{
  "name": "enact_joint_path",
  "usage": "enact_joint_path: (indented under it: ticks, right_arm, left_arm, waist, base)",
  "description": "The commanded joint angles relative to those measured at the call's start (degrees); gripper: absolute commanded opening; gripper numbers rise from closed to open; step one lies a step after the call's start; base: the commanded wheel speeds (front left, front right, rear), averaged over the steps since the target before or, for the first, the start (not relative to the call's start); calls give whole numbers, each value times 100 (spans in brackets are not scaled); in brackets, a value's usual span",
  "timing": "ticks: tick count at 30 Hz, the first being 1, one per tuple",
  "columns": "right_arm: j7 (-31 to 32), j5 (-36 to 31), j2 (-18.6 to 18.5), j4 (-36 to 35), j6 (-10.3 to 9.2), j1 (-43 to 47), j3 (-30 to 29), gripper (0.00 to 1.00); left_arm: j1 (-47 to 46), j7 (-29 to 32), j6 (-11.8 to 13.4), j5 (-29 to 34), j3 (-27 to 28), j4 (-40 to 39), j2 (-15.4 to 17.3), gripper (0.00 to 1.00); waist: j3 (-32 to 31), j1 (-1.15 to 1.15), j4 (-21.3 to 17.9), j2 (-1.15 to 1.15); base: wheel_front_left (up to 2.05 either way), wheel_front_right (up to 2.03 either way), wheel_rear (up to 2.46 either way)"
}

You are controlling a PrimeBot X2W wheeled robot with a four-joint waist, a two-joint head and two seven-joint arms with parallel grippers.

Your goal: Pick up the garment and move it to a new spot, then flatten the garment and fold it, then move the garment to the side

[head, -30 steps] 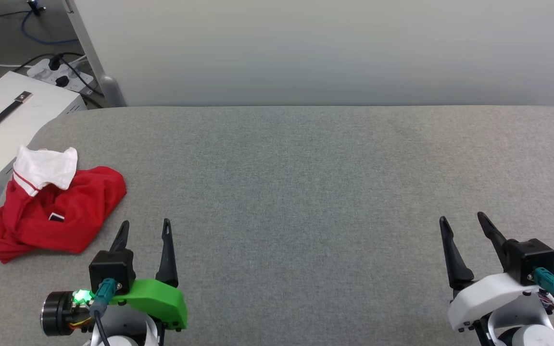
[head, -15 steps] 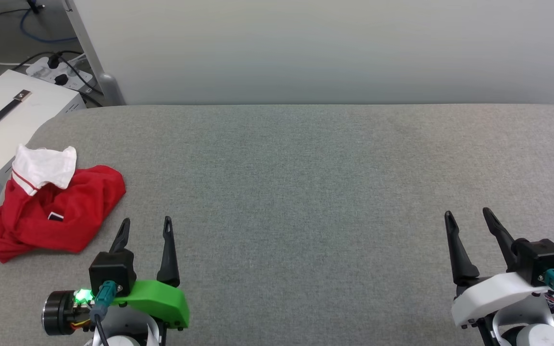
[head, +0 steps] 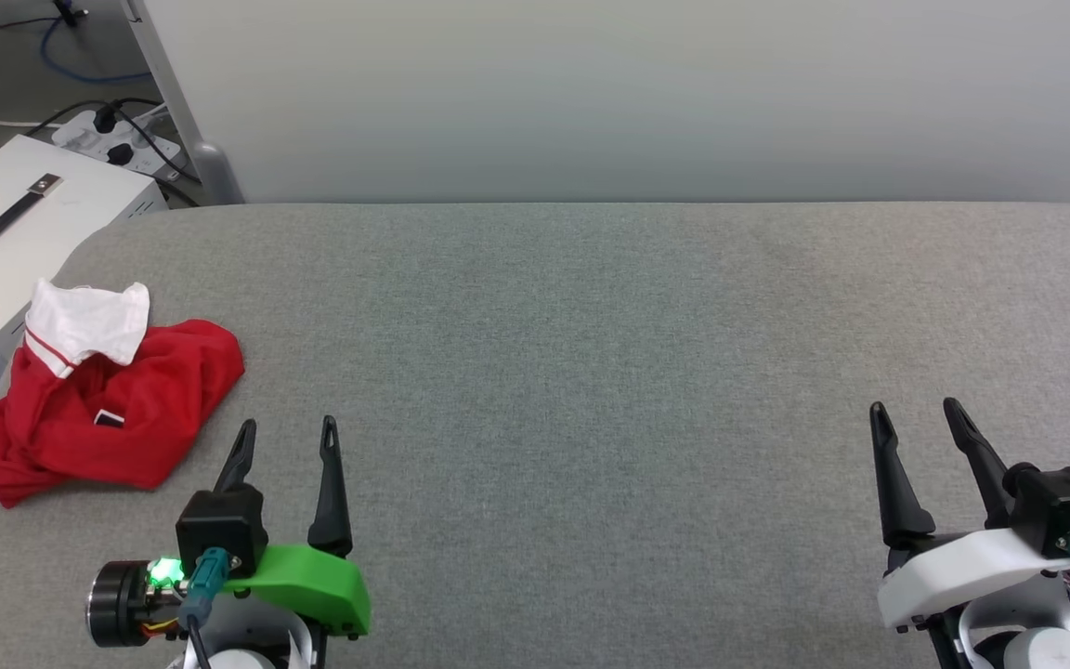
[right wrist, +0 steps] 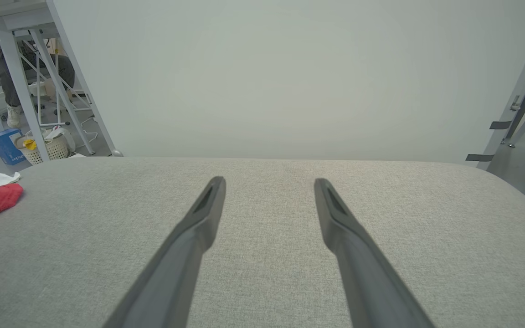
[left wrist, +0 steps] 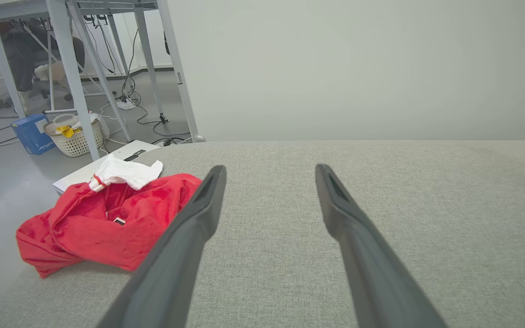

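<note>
Head view: the garment (head: 98, 409) lies bunched just left of the wide, empty left pincer (head: 288, 425); the right pincer (head: 914, 407), wide too, is far off.

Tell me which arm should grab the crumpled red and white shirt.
Left. The open left gripper is near the crumpled red shirt; the right gripper is far across the grey fabric table.

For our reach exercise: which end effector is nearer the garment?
The left end effector, green-mounted, beside the garment; the right end effector is far off.
</note>
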Motion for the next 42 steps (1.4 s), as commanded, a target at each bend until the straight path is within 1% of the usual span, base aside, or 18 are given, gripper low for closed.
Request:
enact_joint_path:
  ticks: [1,42]
  right_arm:
    - [-60,75,-4,-19,-2,63,-17,100]
    - [-540,327,-7,8,-3,223,-36,100]
  left_arm:
    - [-53,-67,32,-55,-11,20,-12,100]
    - [-29,-553,59,-248,-163,282,-22,100]
  waist:
    - [-2,0,3,13]
    - [13,0,50,24]
  base:
    - [0,0,0]
    - [0,0,0]
